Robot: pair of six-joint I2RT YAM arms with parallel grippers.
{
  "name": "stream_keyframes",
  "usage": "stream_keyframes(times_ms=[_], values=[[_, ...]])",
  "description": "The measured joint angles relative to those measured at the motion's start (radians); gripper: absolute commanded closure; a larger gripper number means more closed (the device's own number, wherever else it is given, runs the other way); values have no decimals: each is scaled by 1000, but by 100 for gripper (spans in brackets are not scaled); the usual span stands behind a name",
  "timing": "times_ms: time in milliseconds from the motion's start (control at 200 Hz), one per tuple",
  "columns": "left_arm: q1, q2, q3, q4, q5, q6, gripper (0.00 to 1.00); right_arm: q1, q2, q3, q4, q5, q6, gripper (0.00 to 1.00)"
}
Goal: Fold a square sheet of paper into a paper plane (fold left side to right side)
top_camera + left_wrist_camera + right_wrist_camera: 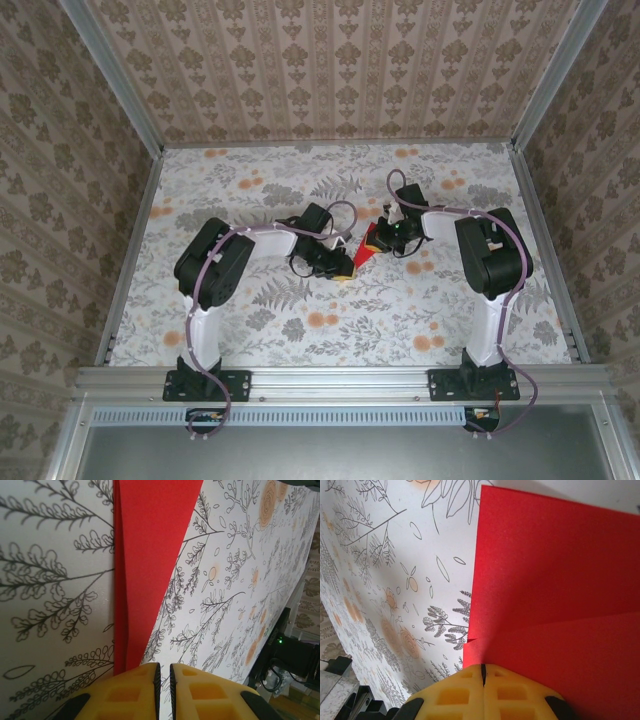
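Looking down from above, the red paper (366,250) lies near the middle of the table (250,325), slightly toward its right edge, wedged between the two claws. Left gripper (345,268) meets it from the near-left, right gripper (383,238) from the far-right.

Left wrist view: the red paper (145,555) runs as a long narrow wedge, wide at the top, tapering to a point at the yellow fingers. One long edge is straight, the other slants; a soft crease follows the straight side. Left gripper (164,677) is narrow, with only a slim slit between the pads. The paper tip slips behind one pad, beside the slit; cannot tell whether it is pinched.

Right wrist view: the red paper (560,580) is broad, with a sharp corner at the top and a folded flap edge crossing it. Right gripper (482,675) is closed tight, pads touching, tips at the paper's edge; grip on it cannot be told.

Open room: bare flowered cloth on all sides of the pair, widest toward the table's left edge and far edge. Wallpapered panels (340,60) stand at the left, right and far edges.
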Motion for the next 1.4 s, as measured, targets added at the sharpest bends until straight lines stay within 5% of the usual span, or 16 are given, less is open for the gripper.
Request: stream_keyframes(times_ms=[795, 1400], values=[[59, -103, -188, 59, 7, 1, 93, 0, 8, 24, -44, 5, -36, 96], [2, 13, 66, 17, -2, 8, 89, 0, 8, 24, -44, 5, -36, 96]])
